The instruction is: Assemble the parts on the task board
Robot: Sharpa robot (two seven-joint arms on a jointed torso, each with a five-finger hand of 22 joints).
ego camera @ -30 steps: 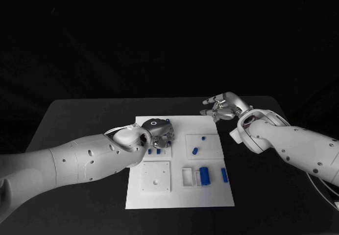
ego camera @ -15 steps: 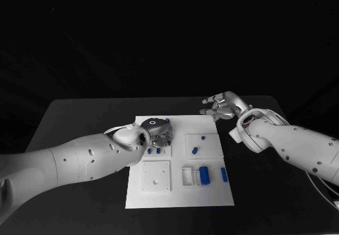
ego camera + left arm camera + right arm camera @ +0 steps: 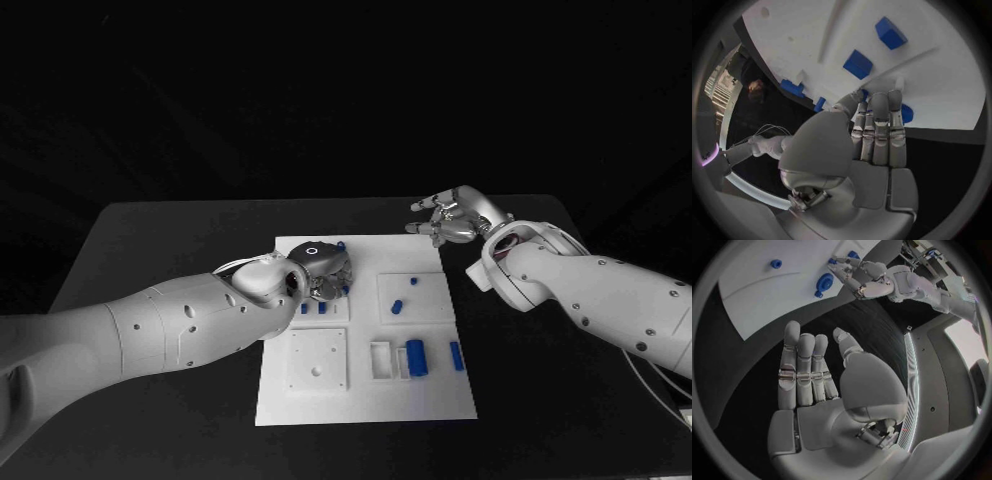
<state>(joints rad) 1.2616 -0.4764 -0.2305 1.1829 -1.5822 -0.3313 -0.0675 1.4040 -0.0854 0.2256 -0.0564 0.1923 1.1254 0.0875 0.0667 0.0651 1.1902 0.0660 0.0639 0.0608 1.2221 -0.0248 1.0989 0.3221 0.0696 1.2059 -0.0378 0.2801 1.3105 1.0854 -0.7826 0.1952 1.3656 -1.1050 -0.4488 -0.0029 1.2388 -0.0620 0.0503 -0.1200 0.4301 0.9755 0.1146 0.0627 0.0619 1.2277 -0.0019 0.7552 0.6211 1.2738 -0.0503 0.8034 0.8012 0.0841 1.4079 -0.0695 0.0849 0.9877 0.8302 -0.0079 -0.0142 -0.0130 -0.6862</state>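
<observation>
My left hand [image 3: 320,268] reaches fingertips-down onto the task board [image 3: 433,400], at a blue part [image 3: 906,113] (grip unclear). Right hand [image 3: 454,221] hovers slack, holding nothing. Next: seat that part squarely.

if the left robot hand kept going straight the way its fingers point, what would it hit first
Probably the small blue part right at the fingertips of the left robot hand, lying on the white task board. Depth is unclear; the fingers may already touch the board.
</observation>
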